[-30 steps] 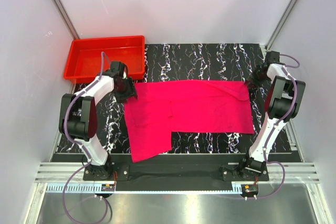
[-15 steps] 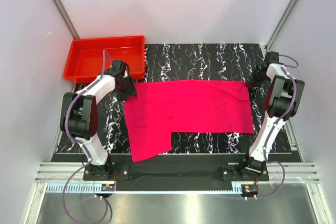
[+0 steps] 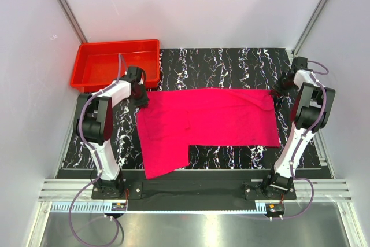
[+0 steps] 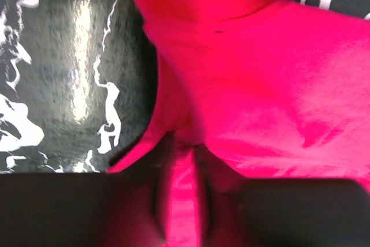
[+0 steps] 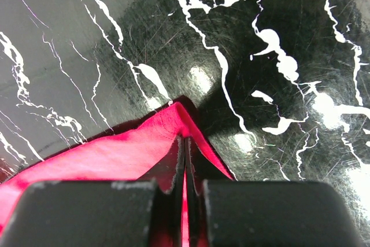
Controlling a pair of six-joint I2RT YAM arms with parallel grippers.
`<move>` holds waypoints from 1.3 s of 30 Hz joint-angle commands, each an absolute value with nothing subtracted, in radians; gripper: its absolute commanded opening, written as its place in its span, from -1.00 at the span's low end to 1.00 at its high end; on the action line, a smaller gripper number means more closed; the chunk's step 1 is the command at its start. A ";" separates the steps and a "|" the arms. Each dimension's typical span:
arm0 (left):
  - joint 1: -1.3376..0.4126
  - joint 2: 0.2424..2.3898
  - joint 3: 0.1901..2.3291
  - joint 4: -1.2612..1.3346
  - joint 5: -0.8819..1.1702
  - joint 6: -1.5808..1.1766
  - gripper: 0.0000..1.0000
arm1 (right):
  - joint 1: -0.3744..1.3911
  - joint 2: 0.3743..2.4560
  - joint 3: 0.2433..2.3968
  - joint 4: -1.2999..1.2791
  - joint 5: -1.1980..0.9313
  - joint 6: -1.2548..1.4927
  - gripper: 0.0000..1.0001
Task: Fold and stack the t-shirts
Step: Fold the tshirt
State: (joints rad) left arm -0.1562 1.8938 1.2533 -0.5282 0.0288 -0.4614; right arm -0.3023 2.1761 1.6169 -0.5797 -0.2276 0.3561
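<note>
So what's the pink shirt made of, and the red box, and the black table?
The t-shirt looks like soft matte cloth, maybe cotton: it wrinkles and lies limp. The tray looks like rigid, slightly glossy plastic: straight molded walls. The tabletop looks like polished black marble with white veins, maybe a print: it shows shiny glare.

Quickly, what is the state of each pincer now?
Left pincer: closed on the t-shirt edge.
Right pincer: closed on a t-shirt corner.
</note>
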 commanded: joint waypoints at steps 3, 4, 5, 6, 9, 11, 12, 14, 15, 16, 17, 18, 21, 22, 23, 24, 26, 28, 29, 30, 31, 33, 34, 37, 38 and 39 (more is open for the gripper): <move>-0.150 1.904 1.316 -0.503 -0.054 -0.439 -1.00 | -0.304 2.210 1.646 -0.580 -0.180 0.368 -1.00; -0.149 1.902 1.318 -0.505 -0.058 -0.431 -1.00 | -0.304 2.210 1.647 -0.575 -0.172 0.368 -1.00; -0.146 1.901 1.319 -0.514 -0.069 -0.428 -1.00 | -0.304 2.209 1.655 -0.572 -0.155 0.370 -1.00; -0.141 1.899 1.324 -0.520 -0.089 -0.425 -1.00 | -0.304 2.206 1.658 -0.563 -0.150 0.371 -1.00; -0.137 1.905 1.339 -0.545 -0.117 -0.414 -1.00 | -0.305 2.195 1.667 -0.542 -0.127 0.373 -1.00; -0.135 1.913 1.347 -0.560 -0.138 -0.408 -1.00 | -0.304 2.198 1.681 -0.543 -0.100 0.374 -1.00; -0.135 1.917 1.354 -0.563 -0.144 -0.402 -1.00 | -0.304 2.201 1.687 -0.548 -0.097 0.371 -1.00; -0.133 1.936 1.364 -0.580 -0.146 -0.400 -1.00 | -0.304 2.220 1.709 -0.561 -0.080 0.368 -1.00; -0.135 1.936 1.365 -0.581 -0.149 -0.402 -1.00 | -0.304 2.220 1.712 -0.568 -0.068 0.370 -1.00; -0.133 1.934 1.356 -0.580 -0.155 -0.402 -1.00 | -0.304 2.221 1.712 -0.569 -0.055 0.371 -1.00; -0.133 1.933 1.353 -0.571 -0.159 -0.400 -1.00 | -0.304 2.218 1.709 -0.563 -0.048 0.374 -1.00; -0.133 1.936 1.351 -0.571 -0.166 -0.394 -1.00 | -0.304 2.218 1.707 -0.554 -0.045 0.371 -1.00; -0.132 1.940 1.353 -0.577 -0.172 -0.382 -1.00 | -0.304 2.233 1.730 -0.543 -0.046 0.365 -1.00; -0.132 1.939 1.350 -0.575 -0.175 -0.379 -1.00 | -0.304 2.241 1.744 -0.554 -0.046 0.365 -1.00; -0.132 1.937 1.345 -0.572 -0.176 -0.377 -1.00 | -0.304 2.264 1.779 -0.566 -0.055 0.361 -1.00; -0.132 1.937 1.348 -0.571 -0.172 -0.371 -1.00 | -0.304 2.273 1.793 -0.596 -0.069 0.354 -1.00; -0.132 1.939 1.354 -0.581 -0.166 -0.373 -0.86 | -0.301 2.283 1.810 -0.626 -0.075 0.356 -1.00; -0.132 1.928 1.355 -0.592 -0.152 -0.387 -0.55 | -0.301 2.258 1.767 -0.632 -0.080 0.357 -0.86; -0.132 1.921 1.345 -0.594 -0.147 -0.391 -0.20 | -0.301 2.249 1.753 -0.634 -0.078 0.359 -0.78; -0.132 1.905 1.341 -0.594 -0.143 -0.400 -0.11 | -0.301 2.237 1.737 -0.632 -0.077 0.359 -0.66; -0.132 1.882 1.335 -0.592 -0.140 -0.403 0.00 | -0.301 2.212 1.714 -0.637 -0.078 0.354 -0.50; -0.133 1.865 1.338 -0.603 -0.130 -0.403 0.11 | -0.301 2.191 1.700 -0.653 -0.083 0.345 -0.37; -0.133 1.850 1.341 -0.620 -0.127 -0.402 0.11 | -0.301 2.168 1.694 -0.661 -0.084 0.336 -0.17; -0.133 1.824 1.342 -0.647 -0.121 -0.399 0.12 | -0.301 2.128 1.693 -0.686 -0.083 0.319 -0.01; -0.135 1.801 1.336 -0.650 -0.117 -0.399 0.12 | -0.301 2.120 1.697 -0.702 -0.084 0.319 0.00; -0.137 1.789 1.329 -0.652 -0.115 -0.399 0.12 | -0.301 2.117 1.703 -0.718 -0.080 0.316 0.00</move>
